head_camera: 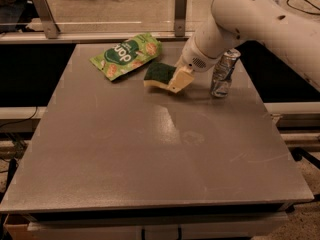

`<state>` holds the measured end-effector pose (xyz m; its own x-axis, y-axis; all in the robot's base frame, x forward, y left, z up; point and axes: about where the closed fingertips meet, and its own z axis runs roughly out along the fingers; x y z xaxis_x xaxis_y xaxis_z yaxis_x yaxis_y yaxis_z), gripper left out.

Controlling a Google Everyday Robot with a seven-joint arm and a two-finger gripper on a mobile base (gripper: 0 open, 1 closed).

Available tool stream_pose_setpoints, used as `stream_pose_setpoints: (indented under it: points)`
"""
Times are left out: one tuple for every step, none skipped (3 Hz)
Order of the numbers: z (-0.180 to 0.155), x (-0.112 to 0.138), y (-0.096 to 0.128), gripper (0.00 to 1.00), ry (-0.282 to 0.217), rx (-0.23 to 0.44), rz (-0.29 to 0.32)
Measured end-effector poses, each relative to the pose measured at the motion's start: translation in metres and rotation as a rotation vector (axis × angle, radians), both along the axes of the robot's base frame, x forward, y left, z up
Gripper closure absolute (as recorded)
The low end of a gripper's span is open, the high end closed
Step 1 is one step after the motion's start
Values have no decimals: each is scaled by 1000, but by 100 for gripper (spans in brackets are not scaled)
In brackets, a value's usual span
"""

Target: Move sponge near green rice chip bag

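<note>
sponge (159, 73) clamped in the gripper (178, 80) hangs just beside the green rice chip bag (125, 54), seemingly only release left.

A grey table (150, 149) stands before a glass partition (110, 9).

The green rice chip bag (126, 55) carries white letters on its dark oval, seemingly "dang"; its smaller print is unreadable. Just right of the bag, the gripper (179, 80) clasps the sponge (159, 73).

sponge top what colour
Dark green on the sponge top, camera view; the claw holds one end.
</note>
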<state>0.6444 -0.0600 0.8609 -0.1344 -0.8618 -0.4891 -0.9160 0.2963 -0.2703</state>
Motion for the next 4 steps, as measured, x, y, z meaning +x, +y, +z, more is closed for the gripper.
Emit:
stream_pose_setpoints:
  points:
    - [-4,30,0,100,-8,7,-4]
    - [-4,54,-1,82,-16,15,-26]
    - [-6,67,1,59,-14,20,-35]
    - [-8,74,2,36,-11,25,-40]
